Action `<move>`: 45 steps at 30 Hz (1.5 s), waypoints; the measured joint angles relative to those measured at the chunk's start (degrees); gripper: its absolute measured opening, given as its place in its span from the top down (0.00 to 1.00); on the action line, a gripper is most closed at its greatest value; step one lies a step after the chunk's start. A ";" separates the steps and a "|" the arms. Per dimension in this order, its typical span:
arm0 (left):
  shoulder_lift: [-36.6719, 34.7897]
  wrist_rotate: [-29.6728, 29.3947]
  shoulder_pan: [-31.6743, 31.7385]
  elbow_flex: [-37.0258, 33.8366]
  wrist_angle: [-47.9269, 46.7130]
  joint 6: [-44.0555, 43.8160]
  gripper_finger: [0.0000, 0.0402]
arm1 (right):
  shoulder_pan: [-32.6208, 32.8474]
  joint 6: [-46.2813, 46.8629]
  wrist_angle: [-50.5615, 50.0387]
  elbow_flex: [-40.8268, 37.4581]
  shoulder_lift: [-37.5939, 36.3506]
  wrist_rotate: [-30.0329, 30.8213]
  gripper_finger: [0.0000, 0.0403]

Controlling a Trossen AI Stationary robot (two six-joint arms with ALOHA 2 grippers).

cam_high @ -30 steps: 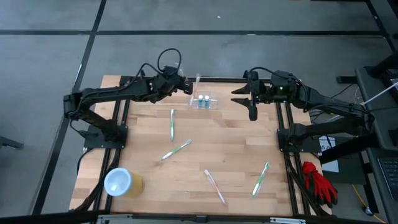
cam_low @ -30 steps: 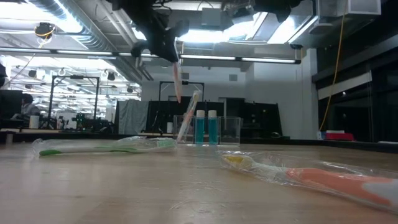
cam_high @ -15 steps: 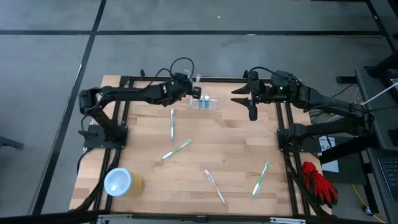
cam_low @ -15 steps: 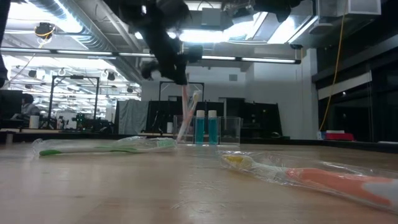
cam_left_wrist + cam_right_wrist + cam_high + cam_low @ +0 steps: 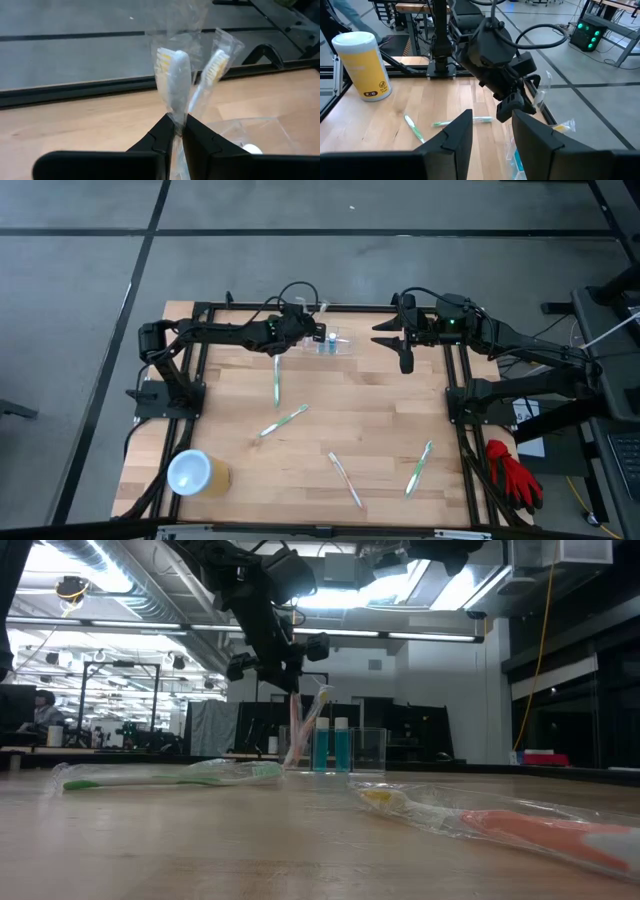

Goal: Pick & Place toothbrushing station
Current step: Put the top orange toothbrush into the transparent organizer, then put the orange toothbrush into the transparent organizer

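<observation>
The clear toothbrushing station (image 5: 333,344) stands at the table's far edge and holds two blue tubes (image 5: 331,744) and a leaning wrapped toothbrush (image 5: 214,65). My left gripper (image 5: 308,332) is just left of it and above it. It is shut on another wrapped toothbrush (image 5: 172,70) with a white head and a pink handle (image 5: 295,728). My right gripper (image 5: 382,335) hovers open and empty to the station's right, fingers pointing at it. My left gripper pinches the wrapped toothbrush between its two fingers just below the head (image 5: 175,116), wrapper included. The brush stands nearly upright, head up. Its handle hangs below the fingers, and its lower end (image 5: 292,758) is down at the station's left end.
Several wrapped toothbrushes lie loose on the table: one near the station (image 5: 276,378), one at the middle (image 5: 284,420), two near the front (image 5: 345,480) (image 5: 419,467). A yellow cup with a white top (image 5: 195,473) stands at the front left. A red glove (image 5: 512,476) lies off the table's right edge.
My left gripper has moved toward the table's right edge and down, up to the station. The toothbrush it holds has come down with it, from hanging well above the station to standing with its handle at the station's left end. My gripper stays shut on it.
</observation>
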 joint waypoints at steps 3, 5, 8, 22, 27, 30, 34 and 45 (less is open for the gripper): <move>0.00 0.43 0.32 0.00 -0.20 -1.15 0.90 | 0.00 0.00 0.00 0.00 0.00 0.00 0.65; 0.00 2.49 1.11 0.00 -0.56 -2.92 0.89 | 0.00 -0.04 0.00 0.00 0.00 0.00 0.65; 0.00 3.51 1.89 0.00 -0.81 -6.22 0.85 | 0.00 -0.04 0.00 0.01 0.00 -0.01 0.65; -2.78 4.83 3.17 -0.04 1.56 -7.21 0.59 | 0.70 0.31 0.00 0.00 0.00 -0.02 0.65; -6.41 2.44 3.24 -0.04 2.19 -3.43 0.57 | 0.71 0.84 -0.02 0.01 0.00 -0.02 0.65; -9.17 0.21 3.45 -0.04 1.83 -0.18 0.57 | 0.70 1.26 -0.03 0.00 0.00 -0.02 0.65; -13.66 -0.92 4.61 -0.02 -0.42 4.76 0.58 | 0.70 1.29 -0.09 0.00 0.00 -0.02 0.65; -27.39 -1.77 5.29 -0.02 -24.68 10.27 0.63 | 0.71 1.42 -2.43 0.01 0.02 -0.03 0.65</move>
